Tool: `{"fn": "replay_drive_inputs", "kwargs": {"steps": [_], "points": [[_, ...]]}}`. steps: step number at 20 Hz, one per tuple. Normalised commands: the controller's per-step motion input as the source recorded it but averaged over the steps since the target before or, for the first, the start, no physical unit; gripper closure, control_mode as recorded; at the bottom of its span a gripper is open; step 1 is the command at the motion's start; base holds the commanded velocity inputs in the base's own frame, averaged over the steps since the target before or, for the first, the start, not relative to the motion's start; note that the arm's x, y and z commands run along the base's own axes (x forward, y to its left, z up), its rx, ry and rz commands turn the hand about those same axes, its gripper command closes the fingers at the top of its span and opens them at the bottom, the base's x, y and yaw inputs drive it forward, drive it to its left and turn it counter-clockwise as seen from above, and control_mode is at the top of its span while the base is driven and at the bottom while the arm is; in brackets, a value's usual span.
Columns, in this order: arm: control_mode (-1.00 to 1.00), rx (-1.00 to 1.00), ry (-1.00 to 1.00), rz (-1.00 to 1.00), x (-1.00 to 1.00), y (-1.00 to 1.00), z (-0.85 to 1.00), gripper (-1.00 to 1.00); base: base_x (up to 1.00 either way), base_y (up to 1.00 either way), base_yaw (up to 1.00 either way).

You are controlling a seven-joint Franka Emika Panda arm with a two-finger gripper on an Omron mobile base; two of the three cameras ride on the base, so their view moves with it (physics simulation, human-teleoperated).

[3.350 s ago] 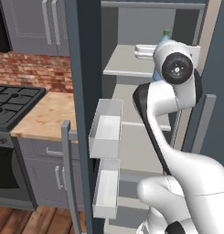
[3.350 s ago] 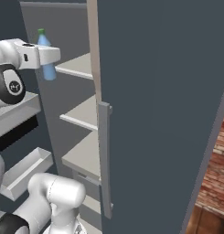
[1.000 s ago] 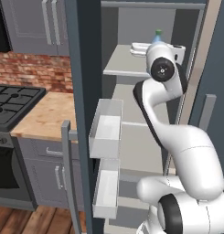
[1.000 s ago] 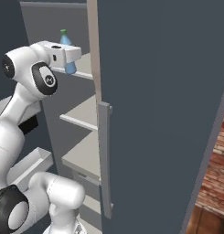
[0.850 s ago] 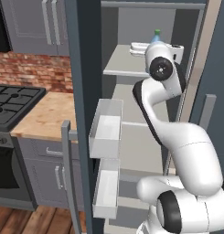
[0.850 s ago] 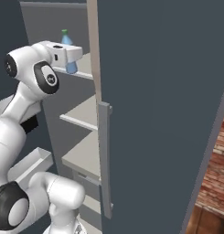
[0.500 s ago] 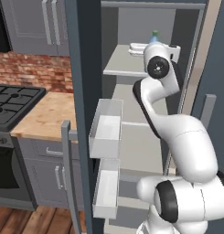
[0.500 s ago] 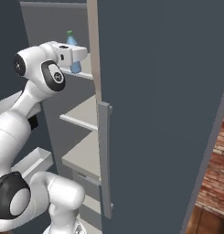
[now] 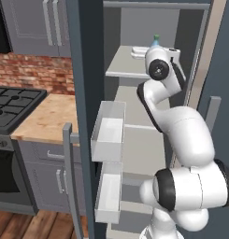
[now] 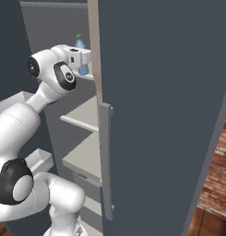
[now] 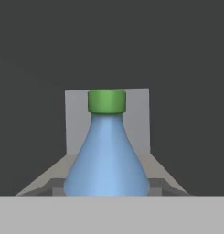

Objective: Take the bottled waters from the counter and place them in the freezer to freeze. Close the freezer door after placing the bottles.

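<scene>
A blue-tinted water bottle with a green cap (image 11: 106, 155) stands upright between my jaws, with the gripper (image 10: 83, 60) shut on its body. In the right base view the bottle (image 10: 83, 70) is at the freezer's top shelf (image 9: 119, 66), low over it or resting on it; I cannot tell which. Its green cap (image 9: 156, 37) pokes up behind my wrist in the left base view. A pale whitish part of my gripper shows to the left of the wrist. The freezer door (image 9: 83, 93) hangs open with white bins (image 9: 109, 130).
The wood-grain counter (image 9: 46, 116) and the black stove (image 9: 13, 100) lie left of the open door. A second slate-grey door (image 10: 169, 115) with a bar handle (image 10: 105, 156) stands close on the right. Lower freezer shelves (image 10: 86, 115) sit under my arm.
My arm has stretched forward, carrying the bottle from in front of the freezer deeper in over the top shelf. The grip has stayed the same.
</scene>
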Motion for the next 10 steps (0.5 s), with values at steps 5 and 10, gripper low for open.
{"fn": "replay_drive_inputs", "kwargs": {"steps": [5, 10], "points": [[-1.00, 0.00, 0.00, 0.00, 0.35, -0.07, -0.24, 1.00, 0.00, 0.00, 0.00], [-1.00, 0.00, 0.00, 0.00, 0.35, -0.06, -0.21, 1.00, 0.00, 0.00, 0.00]]}}
